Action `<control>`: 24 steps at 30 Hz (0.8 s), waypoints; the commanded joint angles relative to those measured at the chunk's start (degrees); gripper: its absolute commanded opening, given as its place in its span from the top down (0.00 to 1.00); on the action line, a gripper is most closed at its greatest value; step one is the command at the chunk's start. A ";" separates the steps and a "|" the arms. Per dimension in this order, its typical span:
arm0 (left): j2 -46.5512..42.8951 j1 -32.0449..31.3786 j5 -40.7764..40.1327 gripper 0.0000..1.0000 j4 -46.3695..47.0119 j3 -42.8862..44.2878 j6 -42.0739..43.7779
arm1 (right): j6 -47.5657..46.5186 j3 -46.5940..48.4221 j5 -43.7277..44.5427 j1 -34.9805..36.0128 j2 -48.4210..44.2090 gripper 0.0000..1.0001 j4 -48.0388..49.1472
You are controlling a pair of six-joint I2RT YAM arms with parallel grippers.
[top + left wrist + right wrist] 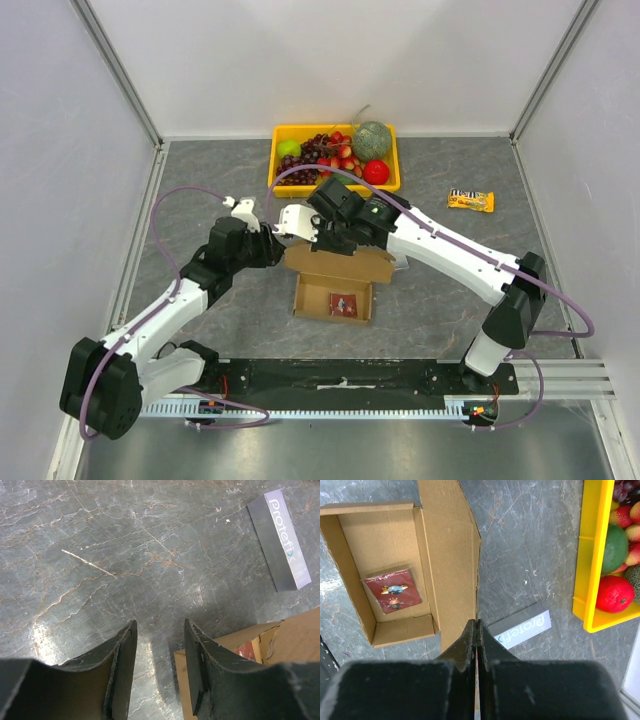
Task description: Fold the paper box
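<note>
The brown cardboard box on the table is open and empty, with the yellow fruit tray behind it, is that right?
Not empty: a small red packet lies on the floor of the open paper box, clear in the right wrist view. The yellow fruit tray does sit behind it.

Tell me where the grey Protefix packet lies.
Right wrist view: the Protefix packet lies flat on the table, between the paper box's open lid and the yellow tray.
</note>
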 commanded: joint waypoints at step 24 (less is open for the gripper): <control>-7.25 0.17 15.02 0.53 13.32 -9.41 -1.83 | -1.15 0.38 1.57 0.87 1.71 1.00 6.28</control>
